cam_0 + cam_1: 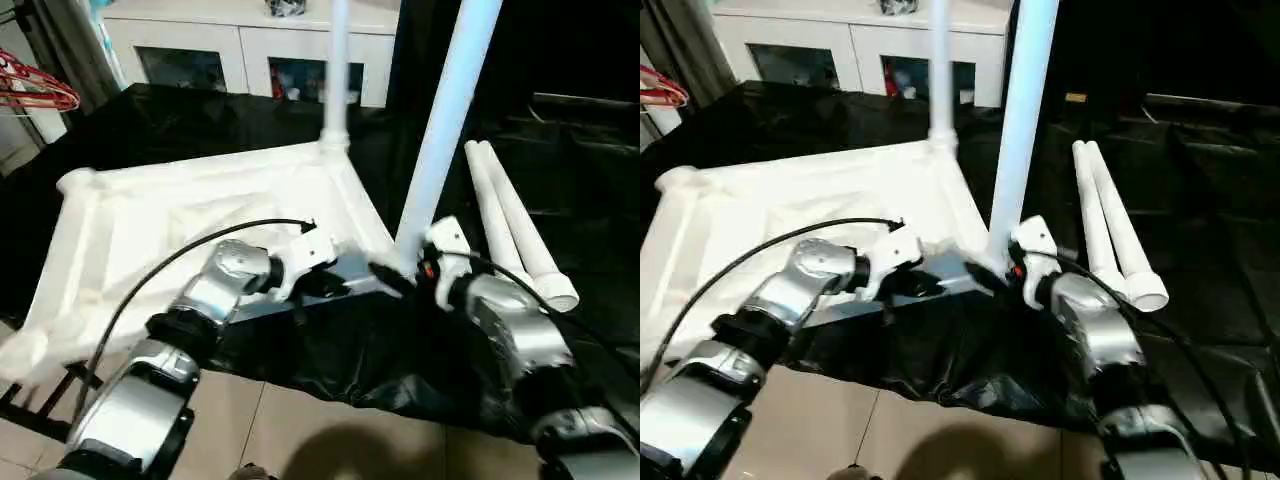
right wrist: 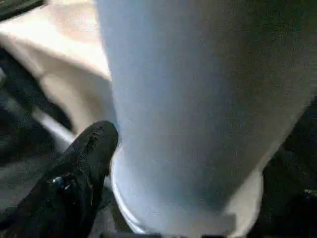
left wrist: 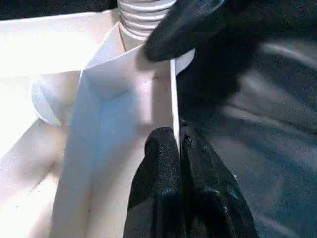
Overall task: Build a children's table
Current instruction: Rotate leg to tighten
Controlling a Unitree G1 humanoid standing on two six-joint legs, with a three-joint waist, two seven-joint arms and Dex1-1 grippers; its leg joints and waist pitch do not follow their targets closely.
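Left fingers (image 3: 176,148) pinch the tabletop (image 1: 150,230) rim; right fingers (image 2: 84,168) spread around a leg (image 1: 445,130).

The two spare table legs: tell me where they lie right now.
The two spare legs lie side by side on the black cloth, right of the upturned table top, just beyond the right gripper.

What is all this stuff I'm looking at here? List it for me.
Table top: one, white, lying underside up on the black cloth.
Standing legs: two, white, upright in corner sockets; near one, far one.
Loose legs: two, white, lying side by side on the cloth, right of the top.
Black cloth: one, under everything.
Cabinet: one, white, glass doors, behind.
Hangers: red, far left edge.
Left gripper: black, pinched on the top's thin rim.
Right gripper: black, at the near leg's base.
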